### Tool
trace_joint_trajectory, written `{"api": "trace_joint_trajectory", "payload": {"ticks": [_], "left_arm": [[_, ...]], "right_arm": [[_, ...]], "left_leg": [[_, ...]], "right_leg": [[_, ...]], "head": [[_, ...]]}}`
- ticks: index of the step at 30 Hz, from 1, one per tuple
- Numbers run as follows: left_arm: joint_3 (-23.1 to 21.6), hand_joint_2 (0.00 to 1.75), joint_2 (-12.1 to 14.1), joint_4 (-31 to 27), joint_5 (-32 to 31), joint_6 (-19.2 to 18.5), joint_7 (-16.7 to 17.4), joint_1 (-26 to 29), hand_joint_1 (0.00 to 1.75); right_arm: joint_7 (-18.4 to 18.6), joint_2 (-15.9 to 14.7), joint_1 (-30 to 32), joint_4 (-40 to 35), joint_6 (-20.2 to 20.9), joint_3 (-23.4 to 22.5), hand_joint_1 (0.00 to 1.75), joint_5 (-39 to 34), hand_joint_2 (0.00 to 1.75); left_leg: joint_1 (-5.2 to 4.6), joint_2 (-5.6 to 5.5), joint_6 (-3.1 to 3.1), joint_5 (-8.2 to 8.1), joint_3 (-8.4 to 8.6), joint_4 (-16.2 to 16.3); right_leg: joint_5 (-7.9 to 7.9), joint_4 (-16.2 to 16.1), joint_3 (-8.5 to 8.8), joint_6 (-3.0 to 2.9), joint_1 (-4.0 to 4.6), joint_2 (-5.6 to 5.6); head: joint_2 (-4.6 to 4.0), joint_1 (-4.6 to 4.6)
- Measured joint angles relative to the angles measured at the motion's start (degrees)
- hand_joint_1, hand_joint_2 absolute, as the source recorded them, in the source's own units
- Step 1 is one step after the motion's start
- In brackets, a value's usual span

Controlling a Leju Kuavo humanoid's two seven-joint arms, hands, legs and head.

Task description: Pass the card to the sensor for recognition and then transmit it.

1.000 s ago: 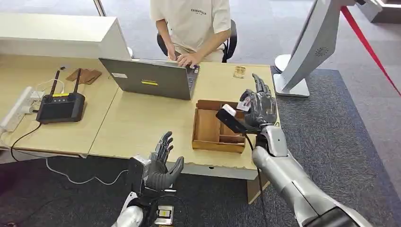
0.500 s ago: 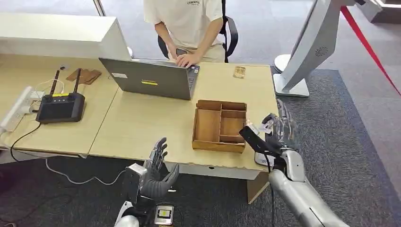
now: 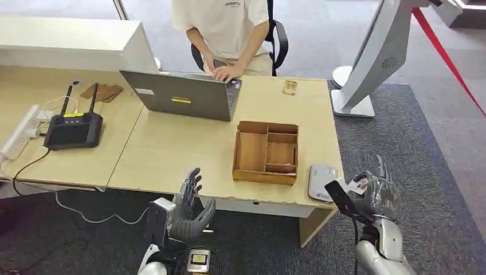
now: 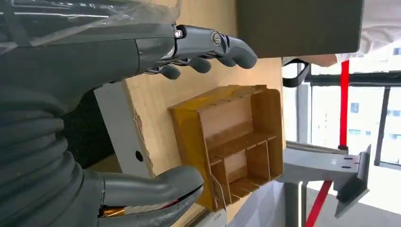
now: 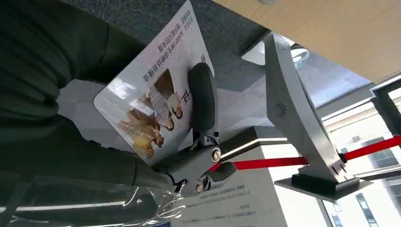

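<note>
My right hand [image 3: 378, 196] hangs off the table's front right corner, just right of the grey-white sensor pad [image 3: 321, 181] lying on that corner. It pinches the white card [image 3: 357, 185]. In the right wrist view the card [image 5: 151, 101] shows printed figures and text, with a dark finger [image 5: 203, 97] pressed across it by the hand [image 5: 85, 156]. My left hand [image 3: 189, 209] floats open just in front of the table's front edge, holding nothing. In the left wrist view its fingers [image 4: 213, 42] are spread in front of the wooden box [image 4: 231, 142].
A compartmented wooden box [image 3: 266, 152] sits on the table [image 3: 172, 149] left of the sensor. A person [image 3: 229, 28] types on a laptop [image 3: 183, 94] at the far side. A black controller [image 3: 74, 129] lies left. A grey kiosk stand [image 3: 372, 63] rises at the right.
My right hand has carried the card from above the wooden box down and right, past the table's corner, uncovering the sensor pad. The left hand barely moved.
</note>
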Motion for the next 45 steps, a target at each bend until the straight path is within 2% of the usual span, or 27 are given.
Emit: {"api": "trace_joint_trajectory", "payload": {"ticks": [8,27,33,45], "left_arm": [[-0.04,1.75,0.0,-0.02,-0.02,0.0,0.68,-0.16,0.0],[-0.68,1.75,0.0,-0.02,0.11,0.0,1.18,-0.71,0.0],[-1.44,1.75,0.0,-0.02,0.26,0.0,1.18,-1.12,0.0],[-1.4,1.75,0.0,-0.02,-0.22,0.0,1.92,-1.1,0.0]], "right_arm": [[-0.96,-0.04,1.39,-0.98,0.52,-0.83,1.75,0.13,1.75],[-2.62,3.67,-1.08,-0.26,3.08,-0.22,1.75,0.85,1.75],[-3.8,5.55,-3.45,3.5,4.33,0.22,1.75,-0.28,1.75],[-4.17,7.1,-4.86,11.43,5.9,0.87,1.75,-2.73,1.75]], "left_leg": [[-0.01,0.0,0.0,0.0,-0.01,0.0],[-0.01,0.04,0.0,0.01,-0.03,-0.01],[-0.01,0.05,0.0,0.01,-0.02,0.0],[-0.01,0.05,0.0,0.0,-0.03,-0.01]], "right_leg": [[0.0,0.01,0.01,0.0,0.01,0.0],[0.0,0.01,0.0,0.0,0.01,0.0],[0.0,0.01,0.0,0.0,0.01,0.0],[0.0,0.0,0.0,0.0,0.01,-0.01]], "head": [[0.0,0.0],[0.0,0.0],[0.0,0.02],[0.0,0.0]]}}
